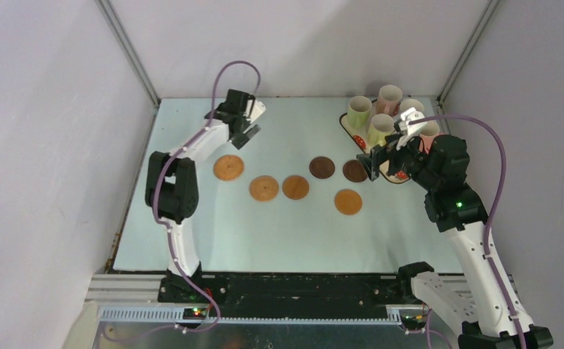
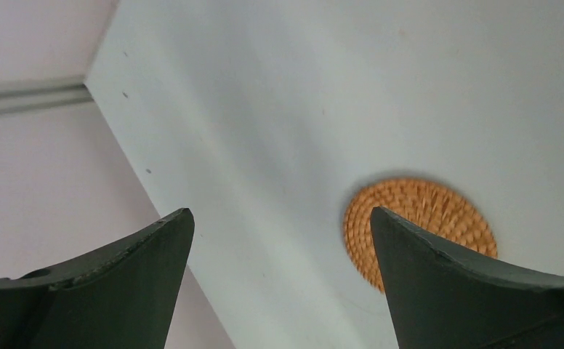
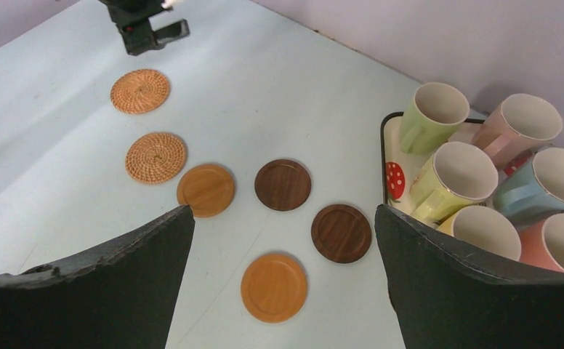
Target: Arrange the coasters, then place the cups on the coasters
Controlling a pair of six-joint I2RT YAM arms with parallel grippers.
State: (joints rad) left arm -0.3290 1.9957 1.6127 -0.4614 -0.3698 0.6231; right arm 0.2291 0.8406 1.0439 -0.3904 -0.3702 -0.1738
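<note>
Several coasters lie in a loose row across the table, from a woven orange one [image 1: 228, 167] [image 2: 424, 211] on the left to a dark brown one [image 1: 354, 171] [image 3: 341, 233] beside the tray. A smooth orange coaster [image 1: 348, 201] [image 3: 274, 287] lies nearest. Several cups, among them a pale green one [image 1: 359, 110] [image 3: 433, 113] and a pink one [image 3: 520, 123], stand packed on the strawberry tray [image 1: 346, 125] [image 3: 389, 145]. My left gripper [image 1: 246, 131] [image 2: 280, 211] hangs open and empty behind the far-left coaster. My right gripper [image 1: 372, 163] [image 3: 282, 212] is open and empty over the tray's left edge.
White enclosure walls with metal corner posts [image 1: 130, 54] close in the table on three sides. The left table edge [image 2: 141, 171] runs close to the left gripper. Purple cables [image 1: 235, 69] loop above both arms.
</note>
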